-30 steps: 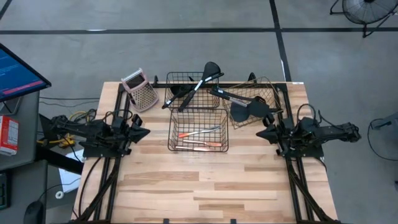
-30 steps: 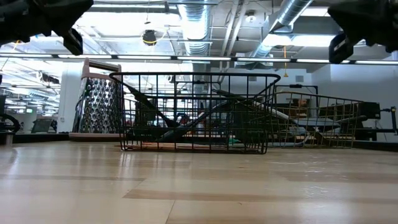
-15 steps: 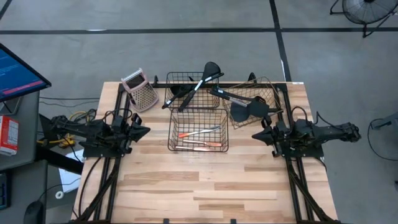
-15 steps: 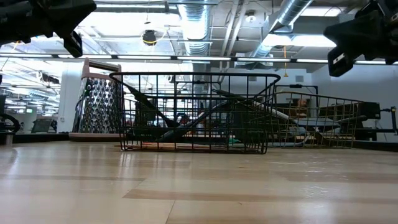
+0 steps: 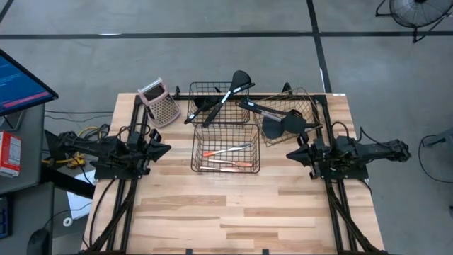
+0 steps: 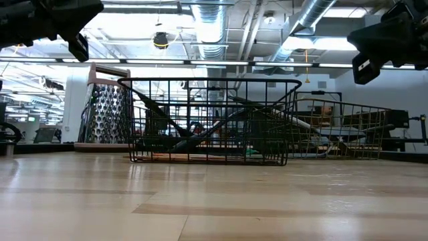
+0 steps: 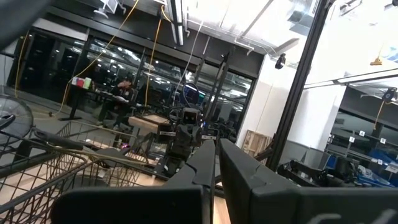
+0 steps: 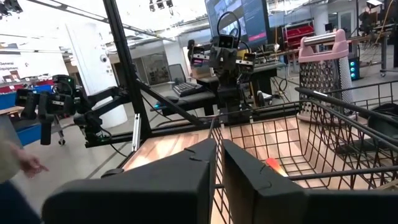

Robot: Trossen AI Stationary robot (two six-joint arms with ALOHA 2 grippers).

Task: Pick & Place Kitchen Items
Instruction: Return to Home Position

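Kitchen utensils (image 5: 225, 94) are all sitting in baskets: thin orange-handled metal pieces (image 5: 228, 152) in the near black wire basket (image 5: 194, 149), black plastic spatulas and ladles (image 5: 212, 106) leaning out of the far black wire basket (image 5: 205, 84), and black turners (image 5: 279, 122) lying across the brass-coloured wire basket (image 5: 309, 106).

I'm watching the right tool (image 5: 289, 154) finish creeping a touch inward toward the near basket compared with a second ago. The left tool (image 5: 168, 149) isn't budging. Both are closed and carrying nothing, hovering at opposite edges of the wooden bench (image 5: 212, 212). With only the grater loose on the wood, I'm reading this as sorting done and the arms settling.

From above I'm getting the layout. The low view is stacking the baskets together but showing the pink-topped metal box grater (image 6: 107, 104) standing upright. The right wrist view is catching an orange handle through the wire, plus a person's hand (image 8: 28, 165) off the bench.
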